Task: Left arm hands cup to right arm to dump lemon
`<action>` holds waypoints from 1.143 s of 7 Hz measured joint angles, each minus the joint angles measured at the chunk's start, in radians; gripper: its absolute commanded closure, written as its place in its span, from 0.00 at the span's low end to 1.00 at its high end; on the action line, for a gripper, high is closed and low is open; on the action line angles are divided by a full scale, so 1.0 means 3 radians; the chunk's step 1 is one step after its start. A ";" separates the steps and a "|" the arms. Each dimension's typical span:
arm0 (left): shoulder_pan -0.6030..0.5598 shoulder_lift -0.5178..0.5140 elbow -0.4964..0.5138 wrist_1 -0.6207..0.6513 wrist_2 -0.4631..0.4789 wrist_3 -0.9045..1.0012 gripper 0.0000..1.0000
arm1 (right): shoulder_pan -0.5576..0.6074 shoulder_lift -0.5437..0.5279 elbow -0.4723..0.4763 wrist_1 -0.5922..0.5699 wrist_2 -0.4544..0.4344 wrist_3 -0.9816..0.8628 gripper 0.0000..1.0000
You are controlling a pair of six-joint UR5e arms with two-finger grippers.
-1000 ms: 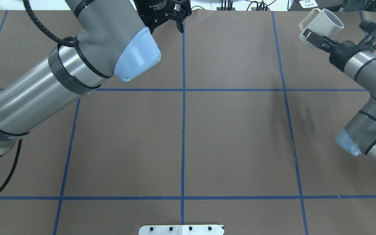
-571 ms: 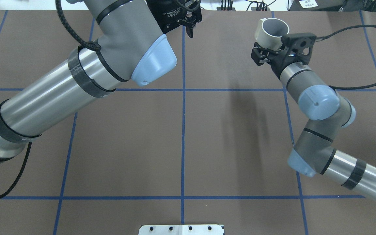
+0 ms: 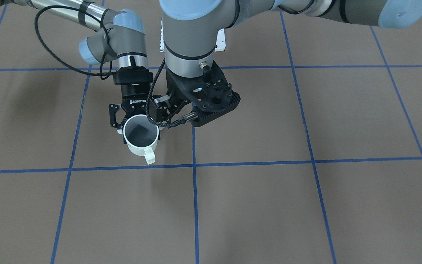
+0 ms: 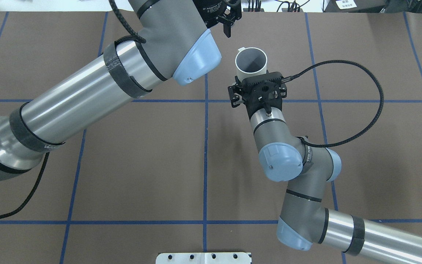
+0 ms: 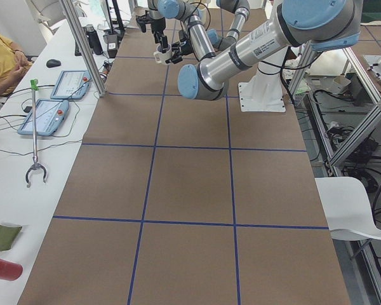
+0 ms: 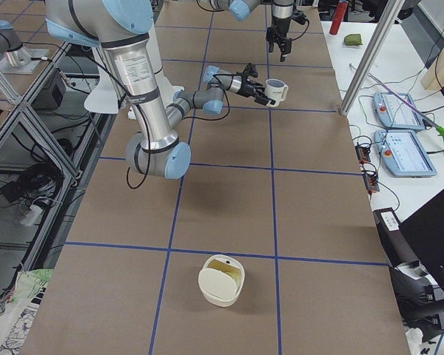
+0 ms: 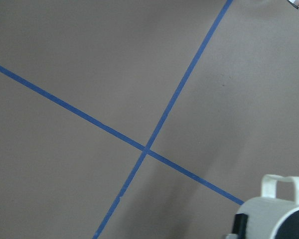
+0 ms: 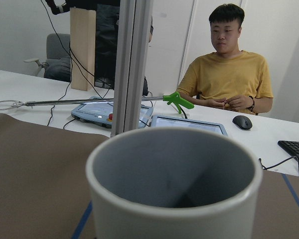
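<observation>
The off-white cup [image 4: 251, 60] stands upright in the air over the far middle of the table, with its handle pointing away from me. My right gripper [image 4: 252, 76] is shut on its body from the near side, as the front view [image 3: 134, 123] also shows. The cup's grey inside [image 8: 174, 174] looks empty, and I see no lemon in it. My left gripper [image 4: 228, 27] hangs open and empty, higher up and just beyond the cup's left side. The left wrist view catches the cup's rim and handle [image 7: 279, 209] at its lower right corner.
An off-white bowl [image 6: 222, 279] with something pale yellow inside sits on the table towards my right end. An operator [image 8: 224, 74] sits behind the far edge, near tablets and a green grabber tool [image 8: 177, 99]. A blue tape grid [image 4: 205, 146] marks the brown table.
My right arm has swung the cup from the far right corner in to the far middle and turned it upright. My left arm has moved right along the far edge.
</observation>
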 measured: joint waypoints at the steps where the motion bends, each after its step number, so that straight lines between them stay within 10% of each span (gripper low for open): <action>1: 0.0024 -0.0016 0.0021 -0.0005 -0.0009 -0.0011 0.12 | -0.0117 0.0060 0.0001 -0.0011 -0.0172 0.0015 1.00; 8: 0.0152 0.0010 -0.0057 0.0008 -0.0294 0.0014 0.33 | -0.0225 0.0232 -0.0022 0.0011 -0.0519 0.0278 0.98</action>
